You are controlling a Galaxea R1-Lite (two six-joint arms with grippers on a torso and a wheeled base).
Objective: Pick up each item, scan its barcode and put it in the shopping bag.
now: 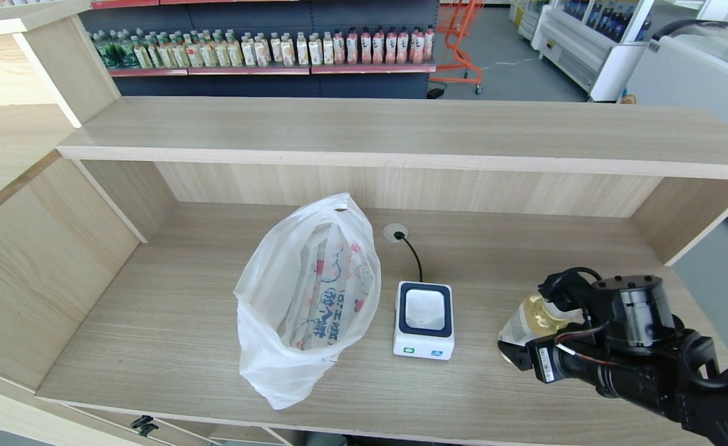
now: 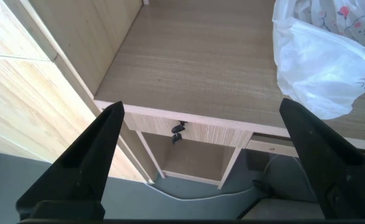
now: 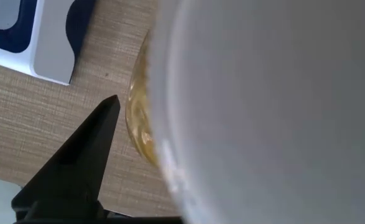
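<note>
A clear bottle of yellowish liquid (image 1: 528, 319) with a white label is on the counter, right of the white barcode scanner (image 1: 424, 319). My right gripper (image 1: 521, 344) is open around the bottle, which sits very close between its fingers in the right wrist view (image 3: 263, 106); one dark finger (image 3: 83, 155) stands slightly apart from the bottle's side. The white plastic shopping bag (image 1: 305, 297) stands open left of the scanner, with print on its plastic. My left gripper (image 2: 201, 118) is open and holds nothing, off the counter's front left edge, with the bag (image 2: 325, 56) beyond it.
The scanner's black cable (image 1: 413, 251) runs back to a grommet hole (image 1: 396, 232). The wooden counter (image 1: 171, 322) has raised side walls and a high back ledge (image 1: 401, 133). A drawer handle (image 2: 178, 132) sits under the front edge. Bare counter lies left of the bag.
</note>
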